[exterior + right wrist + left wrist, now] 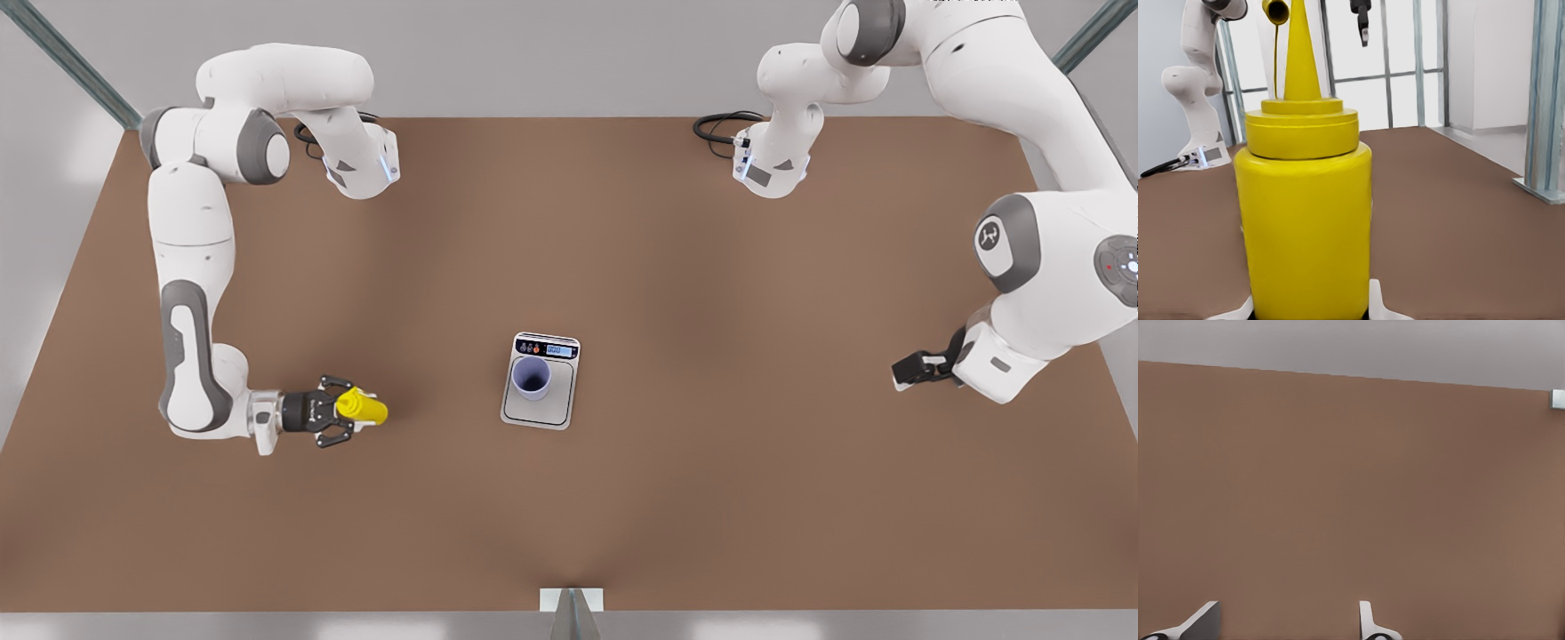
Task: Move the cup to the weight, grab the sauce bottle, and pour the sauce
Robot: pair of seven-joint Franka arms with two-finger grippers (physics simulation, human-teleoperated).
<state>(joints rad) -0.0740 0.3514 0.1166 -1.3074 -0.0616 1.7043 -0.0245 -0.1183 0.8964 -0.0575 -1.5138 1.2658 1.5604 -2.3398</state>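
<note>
With the cup point(532, 377) already standing upright on the platform of the scale point(560, 404), the first step is judged complete and the work is now at picking up the sauce bottle point(364, 407). On the front view's left, the right gripper point(334, 422) has its two fingers pinched on the yellow bottle, one on each side of the body. In the right wrist view the bottle point(1305, 227) stands upright between the fingertips point(1379, 303), nozzle up; whether it is lifted off the table point(711, 498) cannot be told. The next move calls for carrying the bottle toward the cup, which stands well apart from it, bringing the nozzle above the cup's mouth, then tilting it over to pour. The mouth is narrow, so the nozzle tip should be centred over it before tilting. Nothing lies on the bare brown table between bottle and scale. On the front view's right, the left gripper point(916, 368) waits well apart from the scale; in the left wrist view its fingers point(1370, 623) are spread apart with nothing between them.
</note>
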